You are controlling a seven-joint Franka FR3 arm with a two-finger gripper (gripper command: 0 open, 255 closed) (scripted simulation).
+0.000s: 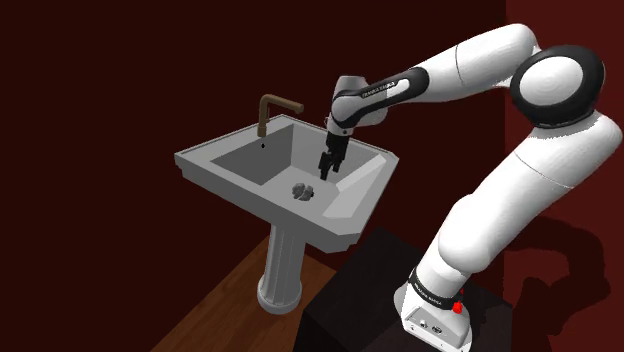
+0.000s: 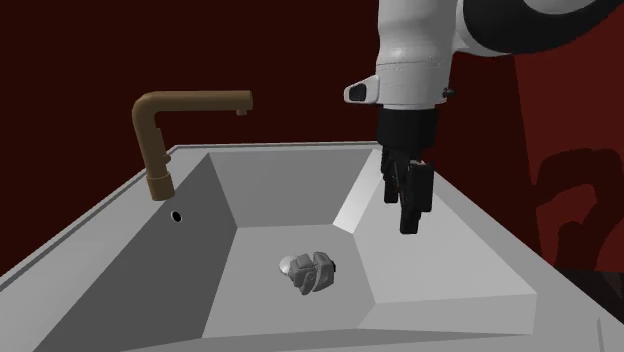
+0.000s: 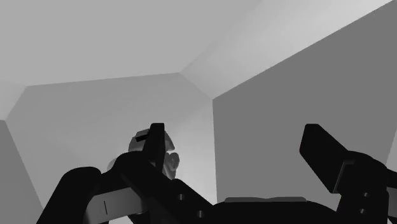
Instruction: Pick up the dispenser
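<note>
A small grey dispenser (image 1: 303,190) lies on its side on the floor of the grey pedestal sink (image 1: 200,157). In the second exterior view the dispenser (image 2: 308,270) rests near the middle of the basin. My black gripper (image 1: 328,172) hangs open over the basin's side nearest the arm, pointing down, above and to one side of the dispenser. From the second exterior view the gripper (image 2: 405,210) is up and to the right of it, touching nothing. In the wrist view the gripper (image 3: 234,132) stands wide apart, and the dispenser (image 3: 170,163) peeks out behind one finger (image 3: 154,143).
A brown faucet (image 1: 275,108) arches over the basin's far rim; its spout (image 2: 200,100) ends left of the gripper. The sloped sink walls (image 2: 440,260) enclose the basin. Dark red walls stand behind, a wooden floor (image 1: 225,310) lies below, and my black stand (image 1: 350,300) sits beside the pedestal.
</note>
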